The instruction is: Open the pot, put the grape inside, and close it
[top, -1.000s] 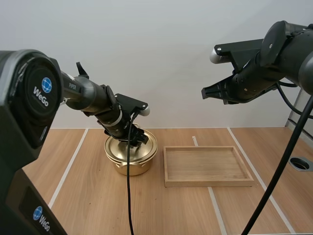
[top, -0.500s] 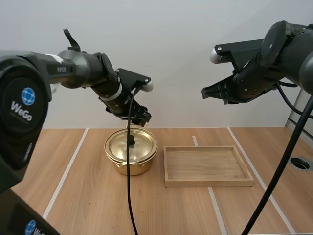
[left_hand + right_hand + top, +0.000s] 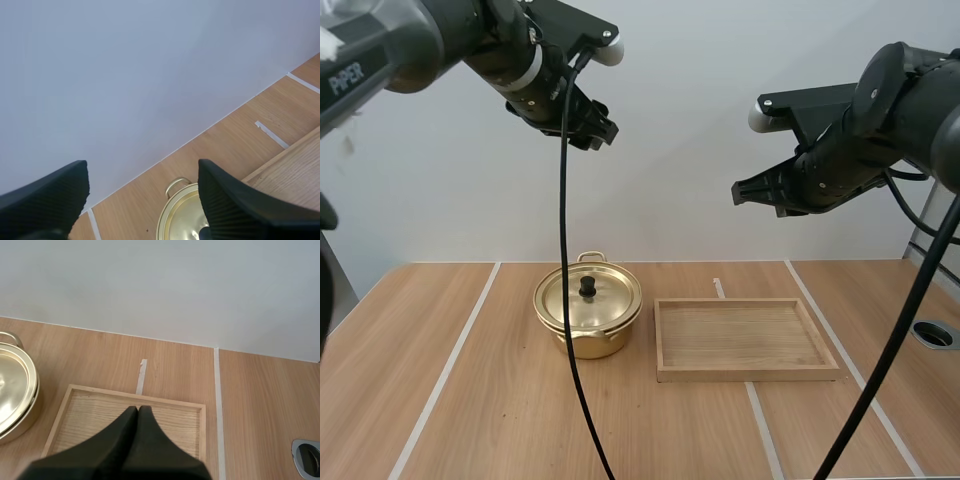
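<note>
A golden pot [image 3: 588, 320] stands left of the table's middle, its lid [image 3: 588, 297] with a black knob lying on it. My left gripper [image 3: 597, 132] hangs high above the pot, open, nothing between its fingers [image 3: 235, 205]; the pot's rim [image 3: 175, 215] lies far below them. My right gripper [image 3: 742, 192] hovers high over the tray, its fingers [image 3: 135, 440] together as one wedge, holding nothing. Beside the tray, the pot's lid [image 3: 12, 385] is visible.
A shallow wooden tray [image 3: 745, 339] lies right of the pot, bare inside; its rim [image 3: 135, 396] lies under the right gripper. White tape lines [image 3: 455, 350] cross the table. A round hole [image 3: 935, 334] sits at the right edge.
My left gripper has risen from the pot's lid to high above it, leaving the lid on the pot. The right arm has not moved.
</note>
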`<state>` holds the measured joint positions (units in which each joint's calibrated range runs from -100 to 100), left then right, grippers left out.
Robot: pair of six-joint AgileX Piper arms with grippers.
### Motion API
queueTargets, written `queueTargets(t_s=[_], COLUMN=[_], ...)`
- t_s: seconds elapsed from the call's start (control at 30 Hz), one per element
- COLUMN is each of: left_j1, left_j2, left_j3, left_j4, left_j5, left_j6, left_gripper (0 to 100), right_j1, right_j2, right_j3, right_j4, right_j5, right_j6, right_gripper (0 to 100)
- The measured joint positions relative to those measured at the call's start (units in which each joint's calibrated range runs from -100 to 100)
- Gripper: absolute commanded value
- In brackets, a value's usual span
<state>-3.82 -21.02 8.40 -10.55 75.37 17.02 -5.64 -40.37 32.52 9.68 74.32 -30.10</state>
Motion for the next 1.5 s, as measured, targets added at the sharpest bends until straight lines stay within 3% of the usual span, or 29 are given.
queueTargets(t_s=[0.07, 0.63, 0.8, 0.93, 1.07, 1.3, 1.5], left_j1=[0.00, 0.00, 0.00, 0.00, 0.00, 0.00, 0.00], left_j2=[-1.03, -10.82, -13.58, -17.24, -20.12, -26.14, -35.29], left_j3=[-0.09, -0.09, 2.04, 8.77, 17.64, 33.57, 45.52], left_j4=[0.28, 4.27, 12.11, 19.38, 20.74, 21.52, 22.78], left_j5=[0.19, 2.77, -5.41, -16.63, -23.91, -33.97, -38.25], left_j6=[-0.33, -6.32, -20.14, -30.36, -35.78, -38.89, -39.38], left_gripper=[0, 0, 0, 0, 0, 0, 0], right_j1=[0.00, 0.00, 0.00, 0.00, 1.78, 7.02, 7.85], right_j2=[0.00, 0.00, -1.05, -3.00, -4.65, -8.20, -15.69], right_j3=[0.00, 0.00, 0.00, 0.00, 1.47, 10.54, 19.02], right_j4=[0.54, 5.76, 6.37, 7.32, 7.57, 4.55, 2.27], right_j5=[0.00, -0.80, -10.13, -16.98, -21.53, -27.21, -32.42], right_j6=[0.00, 0.48, 2.50, 2.98, 3.10, 3.10, 3.10], right_gripper=[0, 0, 0, 0, 0, 0, 0])
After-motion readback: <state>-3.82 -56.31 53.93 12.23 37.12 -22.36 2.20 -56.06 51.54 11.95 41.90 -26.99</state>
